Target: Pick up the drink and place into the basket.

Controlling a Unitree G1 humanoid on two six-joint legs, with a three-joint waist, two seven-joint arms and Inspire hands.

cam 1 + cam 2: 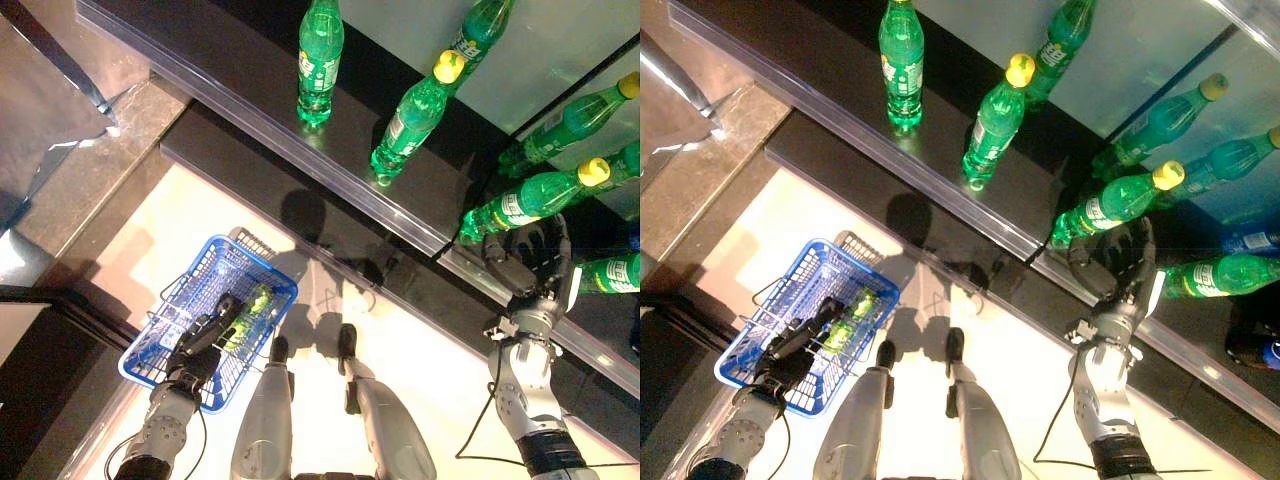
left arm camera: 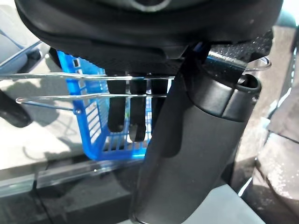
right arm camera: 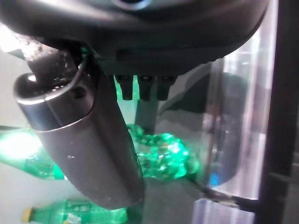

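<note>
On the glass shelf point(image 1: 262, 118) stands a green drink bottle with a yellow cap point(image 1: 530, 197). My right hand point(image 1: 530, 262) is just in front of that bottle, open, with its fingers relaxed and nothing held; the right wrist view shows the bottle's green base point(image 3: 163, 158) past the fingers. To the lower left, my left hand point(image 1: 205, 335) is shut on the wire handles point(image 2: 70, 77) of the blue basket point(image 1: 175, 300). One green bottle point(image 1: 252, 308) lies inside the basket.
More green bottles are on the shelf: two upright ones point(image 1: 320, 60) point(image 1: 415, 115), one at the back point(image 1: 480, 30), and others at the right point(image 1: 570, 125) point(image 1: 615, 272). A dark counter edge point(image 1: 30, 330) borders the basket on the left.
</note>
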